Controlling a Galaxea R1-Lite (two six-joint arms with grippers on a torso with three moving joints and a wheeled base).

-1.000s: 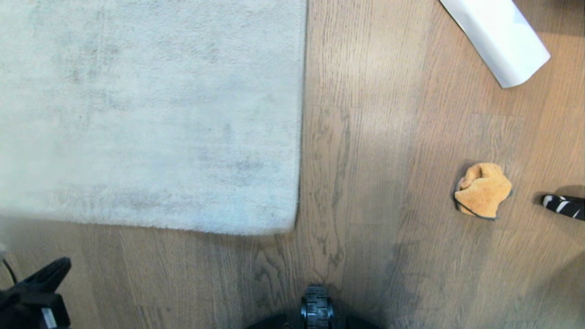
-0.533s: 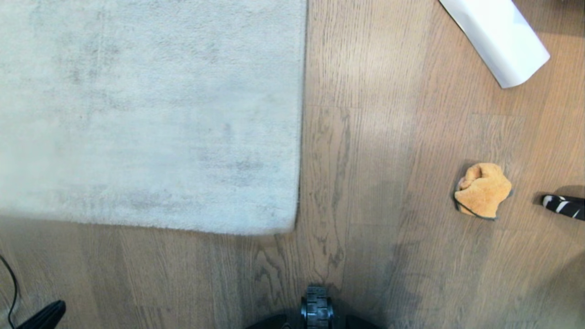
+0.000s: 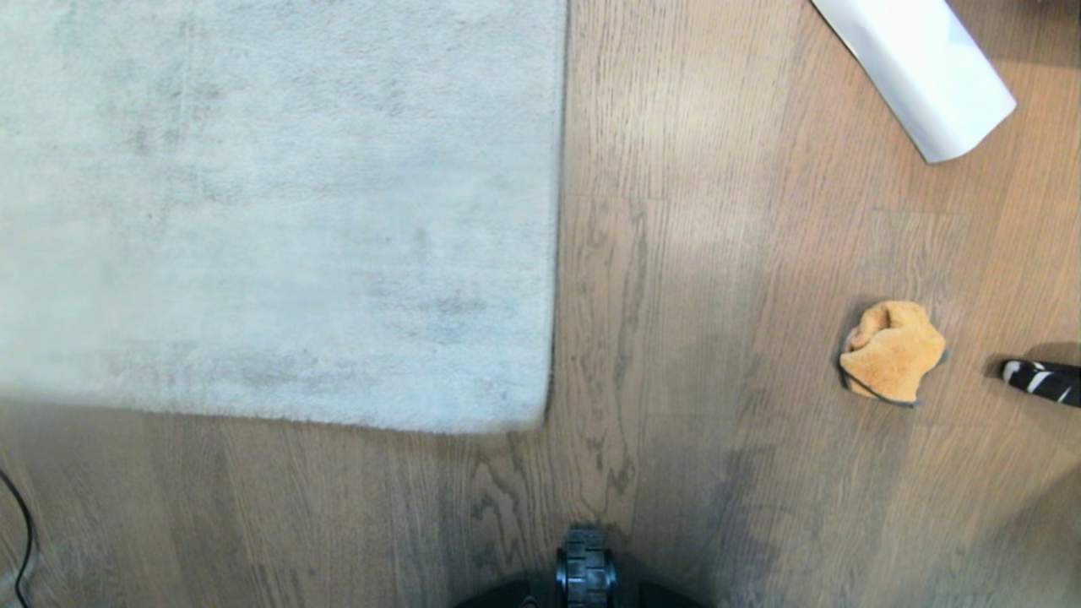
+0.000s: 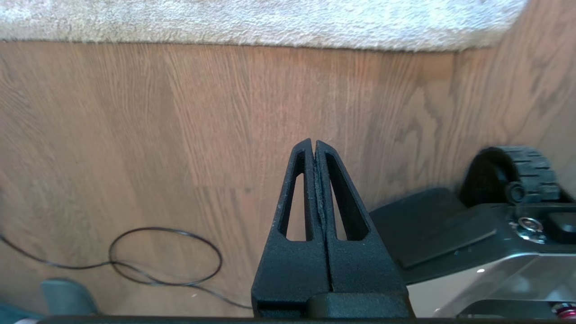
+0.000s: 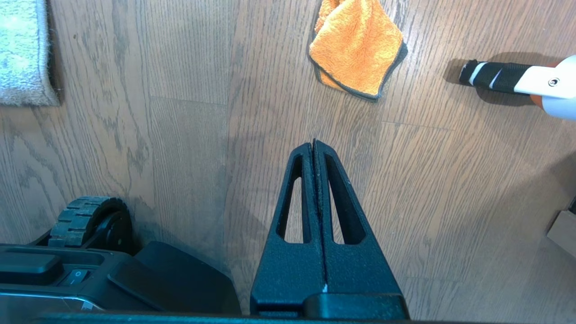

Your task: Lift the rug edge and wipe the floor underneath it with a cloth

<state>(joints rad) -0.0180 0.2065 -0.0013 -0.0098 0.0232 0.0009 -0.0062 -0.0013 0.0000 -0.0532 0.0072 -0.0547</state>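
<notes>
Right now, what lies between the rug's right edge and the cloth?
Only bare floor separates the rug from the cloth; the head view shows it.

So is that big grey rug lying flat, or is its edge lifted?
Flat. The light grey short-pile rug lies flush on the brown wood-grain plank floor along both visible edges, with no tan backing showing.
</notes>
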